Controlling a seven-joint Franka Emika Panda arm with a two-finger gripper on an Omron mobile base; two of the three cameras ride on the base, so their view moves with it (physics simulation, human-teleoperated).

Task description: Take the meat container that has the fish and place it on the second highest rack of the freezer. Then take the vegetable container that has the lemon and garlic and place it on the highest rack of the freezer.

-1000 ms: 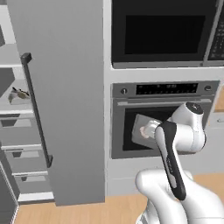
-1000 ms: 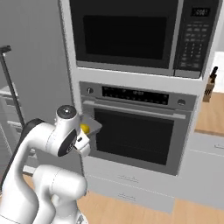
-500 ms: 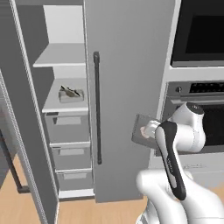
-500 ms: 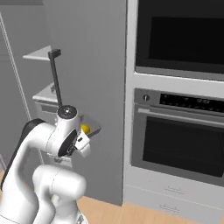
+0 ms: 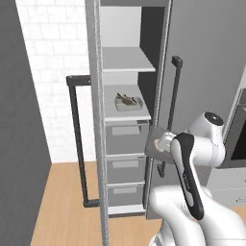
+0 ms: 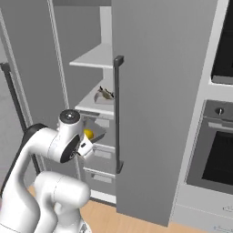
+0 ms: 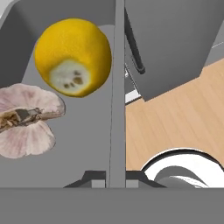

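Veg container, grey tray, is held up in the air at the gripper, in front of the open freezer at abt the level of its top drawer, not on any rack. In the hand view the lemon and garlic lie inside the tray, lemon above garlic in frame, the two just beside each other, both left of the tray's side wall. Gripper's tips sit either side of that wall, closed on it. Right base view shows the lemon as a yellow spot in the tray by the wrist; left base view shows the tray tilted, w/ its open top toward the camera. Fish lies in the meat container, which rests on the 2nd highest rack; highest rack is above it, grey drawers below. Freezer door w/ long black bar handle stands open to the left; oven is further right.
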